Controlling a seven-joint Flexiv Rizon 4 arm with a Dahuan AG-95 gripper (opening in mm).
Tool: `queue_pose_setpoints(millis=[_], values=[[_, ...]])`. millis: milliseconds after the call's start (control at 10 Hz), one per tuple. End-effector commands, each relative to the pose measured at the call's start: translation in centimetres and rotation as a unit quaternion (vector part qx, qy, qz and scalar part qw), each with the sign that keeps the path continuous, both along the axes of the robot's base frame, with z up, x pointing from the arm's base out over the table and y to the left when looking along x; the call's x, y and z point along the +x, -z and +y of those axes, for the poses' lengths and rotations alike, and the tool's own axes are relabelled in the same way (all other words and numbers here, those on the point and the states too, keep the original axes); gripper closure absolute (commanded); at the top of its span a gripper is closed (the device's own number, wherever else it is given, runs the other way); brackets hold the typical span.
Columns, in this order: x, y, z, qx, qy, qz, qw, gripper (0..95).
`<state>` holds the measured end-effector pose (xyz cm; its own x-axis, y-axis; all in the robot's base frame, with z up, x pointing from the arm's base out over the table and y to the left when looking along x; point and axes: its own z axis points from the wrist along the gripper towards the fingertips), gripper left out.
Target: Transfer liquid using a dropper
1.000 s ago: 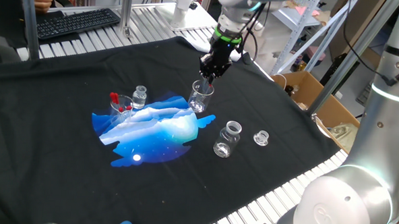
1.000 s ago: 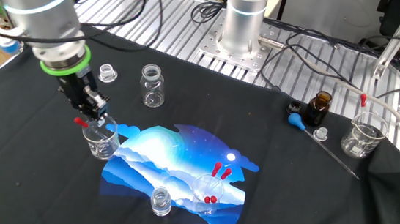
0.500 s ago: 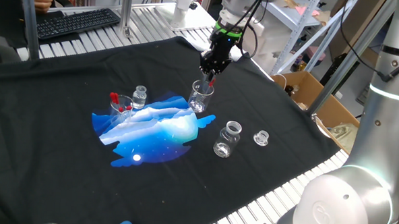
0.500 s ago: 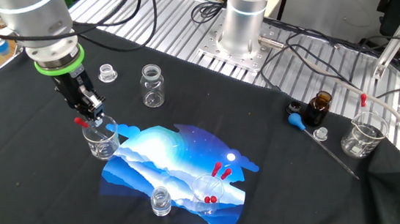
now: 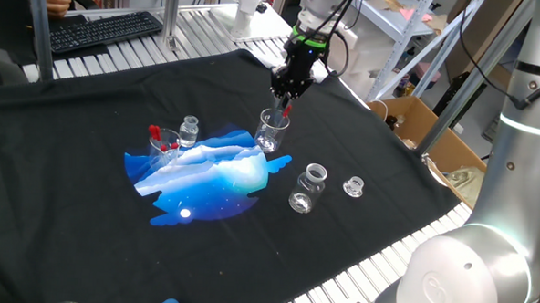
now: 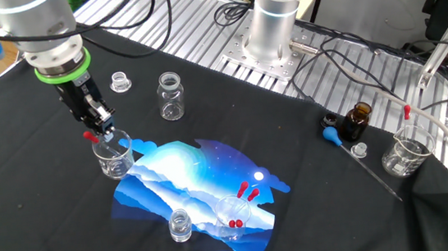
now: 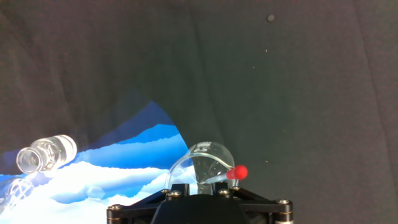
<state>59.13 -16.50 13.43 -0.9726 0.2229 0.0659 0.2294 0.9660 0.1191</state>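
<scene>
A black cloth with a blue-and-white mountain print covers the table. The gripper points down, jaws just above the dropper, whose tube dips into a small glass beaker. Nearby stand an open vial, its cap, and a beaker of spare droppers.

Black keyboard behind; cardboard box beside table.

A black cloth with a blue-and-white print covered the surface. On it stood a small beaker, an open jar beside its lid, and a brown bottle. A keyboard lay behind.
</scene>
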Motion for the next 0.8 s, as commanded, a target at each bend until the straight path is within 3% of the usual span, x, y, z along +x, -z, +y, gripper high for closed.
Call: queue_pose_setpoints(millis=[100,400,500,800], values=[[-0.03,0.07,0.04,-0.003,0.000,0.000,1.0000,76.0],[-0.02,0.07,0.03,0.002,-0.006,0.003,1.0000,76.0],[-0.02,0.07,0.03,0.004,-0.015,0.005,0.9999,95.0],[-0.02,0.07,0.03,0.007,-0.016,-0.001,0.9998,95.0]])
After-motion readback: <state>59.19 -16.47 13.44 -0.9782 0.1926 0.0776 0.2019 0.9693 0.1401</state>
